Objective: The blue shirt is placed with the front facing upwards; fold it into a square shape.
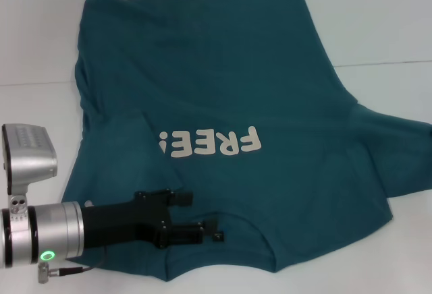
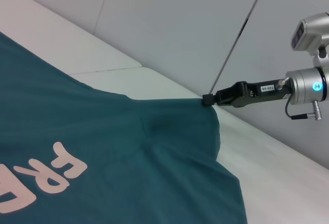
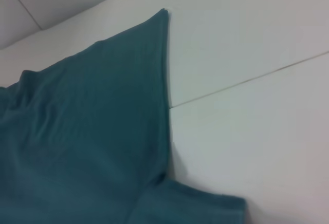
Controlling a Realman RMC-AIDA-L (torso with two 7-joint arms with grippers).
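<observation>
The blue shirt (image 1: 223,85) lies spread on the white table, its pale "FREE!" lettering (image 1: 209,144) facing up and its collar at the near edge. My left gripper (image 1: 206,216) hovers over the shirt's near edge beside the collar, open and holding nothing. One sleeve (image 1: 398,152) stretches out to the right. In the left wrist view my right gripper (image 2: 207,99) is shut on the tip of that sleeve, which is pulled into a point. The right wrist view shows a hem corner of the shirt (image 3: 92,131) and none of its own fingers.
The white table (image 1: 378,24) has a thin seam line running across it on the right. Bare tabletop lies beyond the shirt's far edge and on both sides. The shirt's left side is folded inward.
</observation>
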